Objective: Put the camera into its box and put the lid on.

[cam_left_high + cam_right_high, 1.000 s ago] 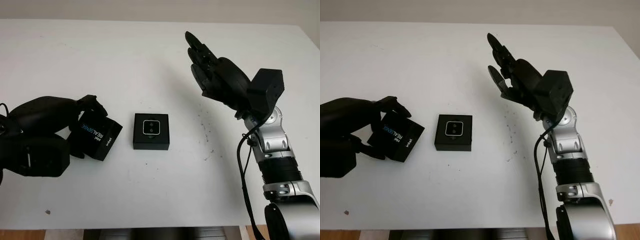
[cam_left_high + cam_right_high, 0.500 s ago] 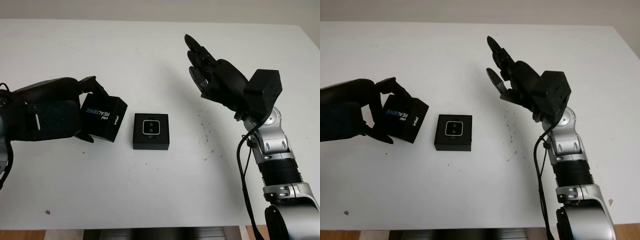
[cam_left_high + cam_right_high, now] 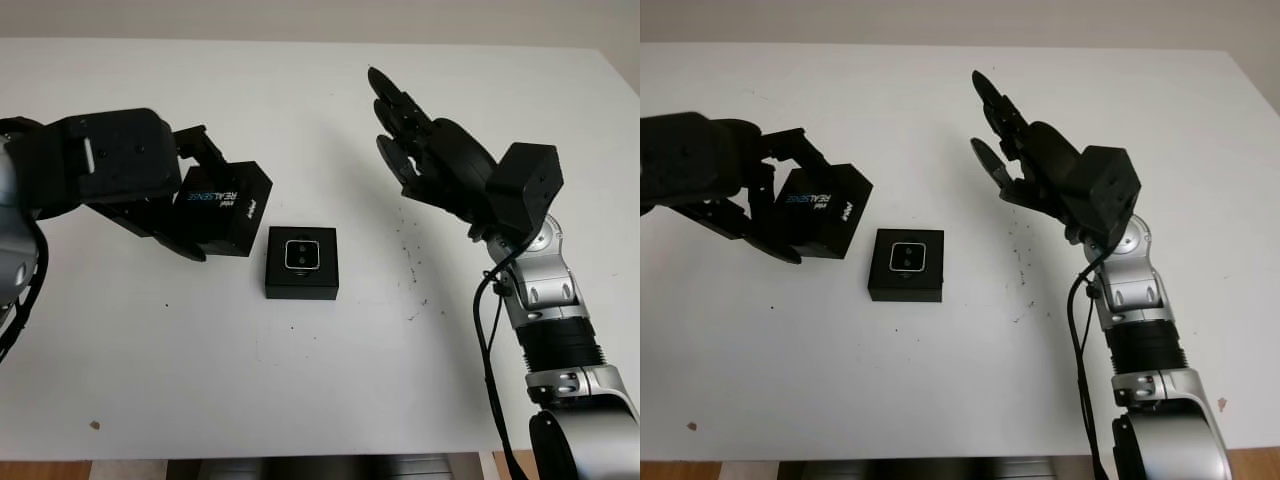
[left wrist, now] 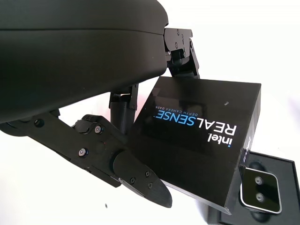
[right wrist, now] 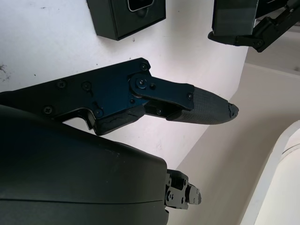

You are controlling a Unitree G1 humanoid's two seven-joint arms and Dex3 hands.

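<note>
The black box base lies near the table's middle with the silver camera set in it, lens side up. My left hand is shut on the black lid printed "intel REALSENSE", holding it tilted above the table just left of the base. In the left wrist view the lid hangs over one corner of the base, where the camera shows. My right hand is open, raised above the table to the right of the base.
The white table spreads around the box. Small dark specks mark it right of the base, and one speck lies near the front left edge.
My left hand has lifted the lid off the table and carried it up and to the right, close to the base. The right hand has barely moved.
</note>
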